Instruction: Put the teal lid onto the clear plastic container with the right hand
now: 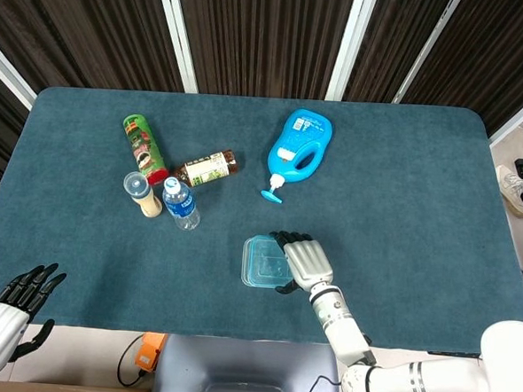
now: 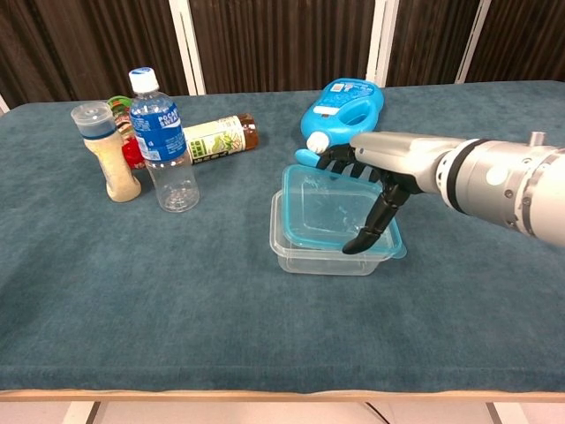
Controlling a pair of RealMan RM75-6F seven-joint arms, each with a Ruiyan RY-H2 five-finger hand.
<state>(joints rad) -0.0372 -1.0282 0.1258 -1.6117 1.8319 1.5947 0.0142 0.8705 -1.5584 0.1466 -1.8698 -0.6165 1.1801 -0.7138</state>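
Lid placement is most of the way done, we judge. The teal lid [image 2: 328,210] lies on top of the clear plastic container [image 2: 305,257], near the front middle of the table [image 1: 402,213]. In the chest view the lid sits tilted: its far edge rides higher than its near edge, and its right corner overhangs the container rim a bit. So we read it as laid on, not seated.

Right hand [image 2: 366,190] holds the lid. Its fingers [image 2: 340,161] curl over the lid's far edge and the thumb [image 2: 371,228] reaches down across the lid's right side toward the near corner. It is closed on the lid, not spread. Whether the thumb tip presses the lid or just touches it, we cannot tell.

Left hand [image 1: 11,305] is at the near left corner, well apart from everything, fingers apart and holding nothing.

What is left, in our view: square the lid over the rim, press it flat, then let go.

Other stuff stays out of the way: blue detergent jug [image 2: 342,104] just behind the hand, water bottle [image 2: 163,141], spice shaker [image 2: 104,150], brown bottle [image 2: 219,137] lying down and green can [image 1: 144,147] off to the left.
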